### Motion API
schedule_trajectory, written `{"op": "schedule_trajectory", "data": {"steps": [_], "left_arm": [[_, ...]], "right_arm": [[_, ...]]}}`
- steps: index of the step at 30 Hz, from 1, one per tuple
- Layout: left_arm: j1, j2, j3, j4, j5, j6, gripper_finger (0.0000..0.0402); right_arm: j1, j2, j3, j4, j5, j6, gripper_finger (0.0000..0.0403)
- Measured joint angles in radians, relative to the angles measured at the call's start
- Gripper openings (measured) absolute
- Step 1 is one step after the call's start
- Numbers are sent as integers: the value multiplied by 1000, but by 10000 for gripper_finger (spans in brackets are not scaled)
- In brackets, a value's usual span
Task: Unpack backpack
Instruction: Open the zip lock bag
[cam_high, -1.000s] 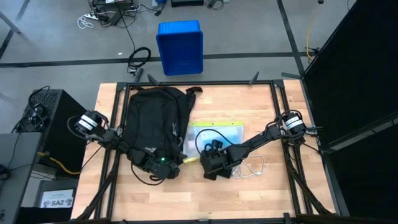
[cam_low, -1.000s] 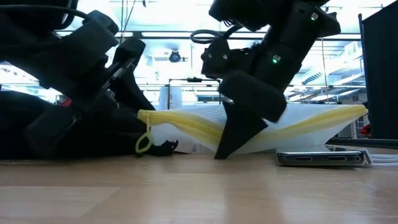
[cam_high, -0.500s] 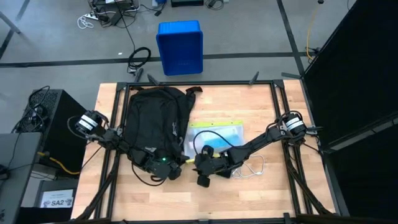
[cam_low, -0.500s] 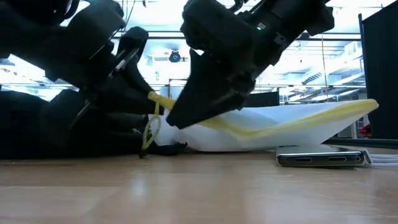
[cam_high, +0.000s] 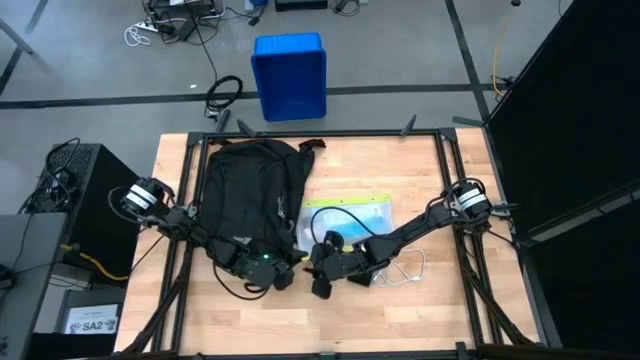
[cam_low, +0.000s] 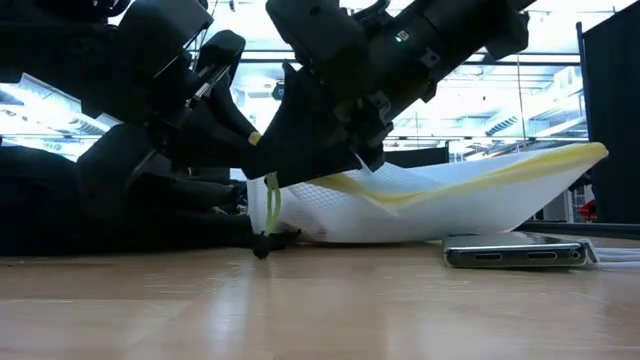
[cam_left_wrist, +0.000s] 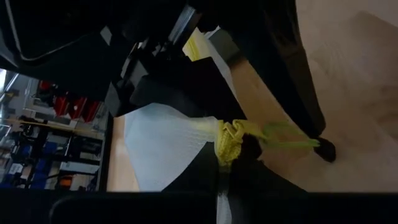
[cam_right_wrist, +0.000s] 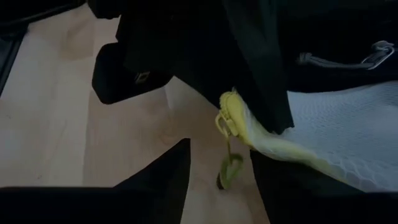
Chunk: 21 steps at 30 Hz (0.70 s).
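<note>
The black backpack (cam_high: 245, 190) lies flat on the table's left half. Beside it lies a white mesh pouch (cam_high: 355, 213) with a yellow zipper edge (cam_low: 480, 175). My left gripper (cam_high: 288, 272) is at the backpack's near end and is shut on the pouch's yellow corner. My right gripper (cam_high: 318, 280) is right next to it and open. Its fingers (cam_right_wrist: 161, 177) stand on either side of the hanging yellow pull loop (cam_right_wrist: 229, 165). Whether they touch the pouch I cannot tell. My left gripper pinches the pouch's bunched yellow zipper-end corner (cam_left_wrist: 227, 142) between its two fingers. The fingers come from the table's left, slanting a little down. The corner is lifted off the table, and the pull loop (cam_low: 272, 205) hangs below it with its black tip (cam_low: 262, 245) on the wood.
A phone (cam_low: 515, 253) and a white cable (cam_high: 405, 270) lie on the table to the right of the pouch. A black cord (cam_high: 345, 222) runs over the pouch. A blue bin (cam_high: 290, 75) stands on the floor beyond the far edge.
My left gripper has taken hold of the pouch's yellow corner and raised it; the pull loop now hangs straight down. My right gripper has gone along the pouch toward the table's left edge and tipped up closer to level.
</note>
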Motion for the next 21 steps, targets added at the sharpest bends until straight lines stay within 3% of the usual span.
{"op": "schedule_trajectory", "data": {"steps": [3, 10, 21], "left_arm": [[0, 0, 0, -2, 0, 0, 0], [-1, -2, 1, -27, 10, 0, 0], [-9, -1, 2, -85, -12, 0, 0]], "right_arm": [[-2, 0, 0, -1, 5, -21, 116], [-3, 2, 0, -14, 13, -65, 9], [14, -1, 2, -95, -4, -2, 0]]}}
